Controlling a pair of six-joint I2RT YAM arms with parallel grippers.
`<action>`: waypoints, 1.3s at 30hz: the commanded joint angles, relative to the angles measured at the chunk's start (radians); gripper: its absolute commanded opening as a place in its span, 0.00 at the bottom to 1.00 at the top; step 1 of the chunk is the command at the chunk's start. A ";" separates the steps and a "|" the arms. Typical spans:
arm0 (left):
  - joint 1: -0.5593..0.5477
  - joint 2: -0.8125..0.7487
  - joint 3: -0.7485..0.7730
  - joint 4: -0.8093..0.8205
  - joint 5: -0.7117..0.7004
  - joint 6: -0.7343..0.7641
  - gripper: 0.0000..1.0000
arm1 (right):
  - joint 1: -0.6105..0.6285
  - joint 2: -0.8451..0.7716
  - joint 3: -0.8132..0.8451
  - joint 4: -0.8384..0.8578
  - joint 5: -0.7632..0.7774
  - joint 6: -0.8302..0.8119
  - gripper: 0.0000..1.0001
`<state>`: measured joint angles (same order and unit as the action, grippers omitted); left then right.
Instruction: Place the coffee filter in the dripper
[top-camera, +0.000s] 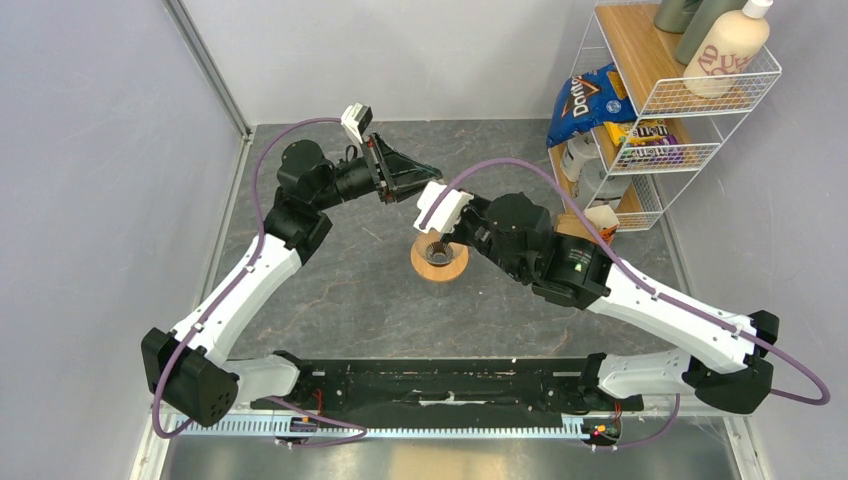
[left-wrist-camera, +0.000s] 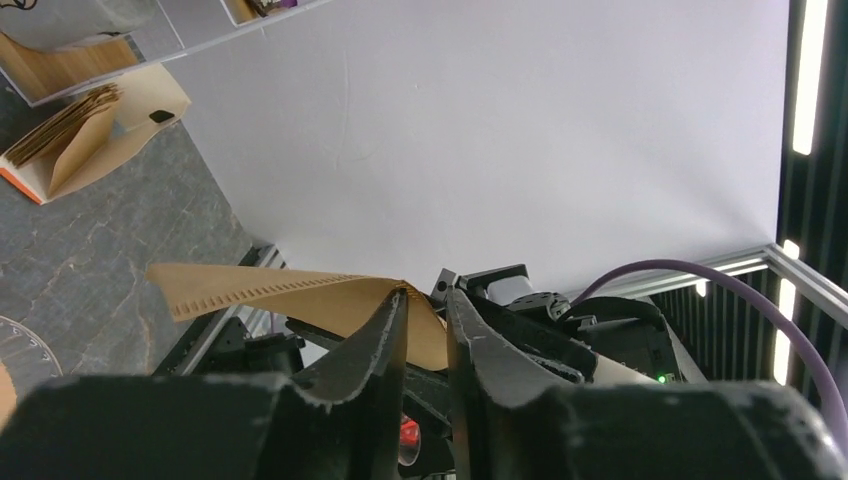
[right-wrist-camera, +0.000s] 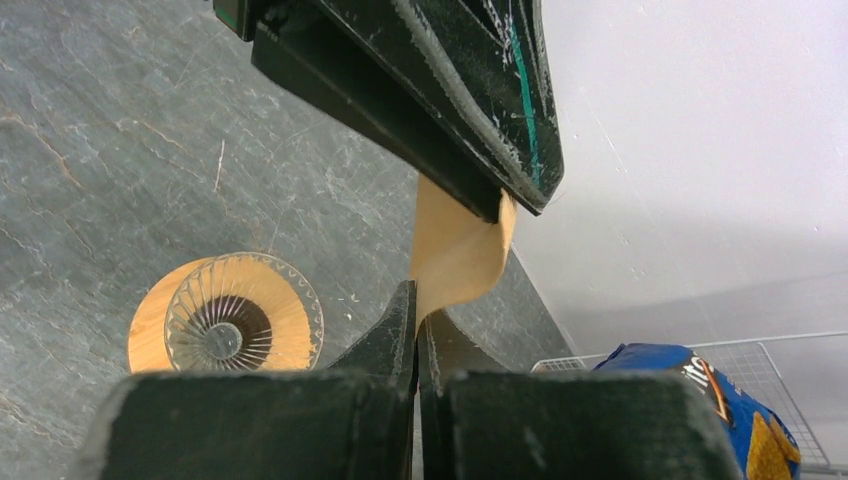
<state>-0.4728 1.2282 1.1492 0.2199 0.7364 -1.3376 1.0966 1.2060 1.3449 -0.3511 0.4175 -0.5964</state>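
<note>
The coffee filter (right-wrist-camera: 455, 245) is a tan paper sheet held in the air between both grippers; it also shows in the left wrist view (left-wrist-camera: 290, 295). My right gripper (right-wrist-camera: 417, 300) is shut on its lower edge. My left gripper (left-wrist-camera: 427, 295) stands just above, its jaws a narrow gap apart, and the paper bends over one fingertip (left-wrist-camera: 398, 300) and passes down between them. The dripper (right-wrist-camera: 235, 325), a clear ribbed glass cone on a round wooden collar, stands on the table (top-camera: 330, 290) below the grippers. In the top view the left gripper (top-camera: 405, 180) and the right gripper (top-camera: 422, 198) meet behind the dripper (top-camera: 438, 258).
A white wire shelf (top-camera: 650, 110) stands at the back right with a blue Doritos bag (top-camera: 585, 100), snack packs and a cream bottle (top-camera: 730, 50). A tan cardboard holder of spare filters (left-wrist-camera: 90, 130) sits at its foot. Grey walls close the back and left.
</note>
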 joint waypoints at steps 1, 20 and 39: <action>-0.003 -0.016 0.001 0.021 0.017 0.036 0.23 | 0.005 -0.025 -0.019 0.058 0.007 -0.044 0.00; -0.001 -0.074 -0.085 -0.050 0.000 0.064 0.90 | 0.062 -0.120 -0.325 0.514 0.038 -0.617 0.00; 0.000 -0.089 0.011 -0.323 0.117 0.555 0.02 | -0.092 -0.192 -0.017 -0.365 -0.288 -0.061 0.95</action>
<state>-0.4725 1.1561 1.0683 0.0807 0.7719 -1.1286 1.1049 1.0489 1.1271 -0.3016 0.3321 -0.9775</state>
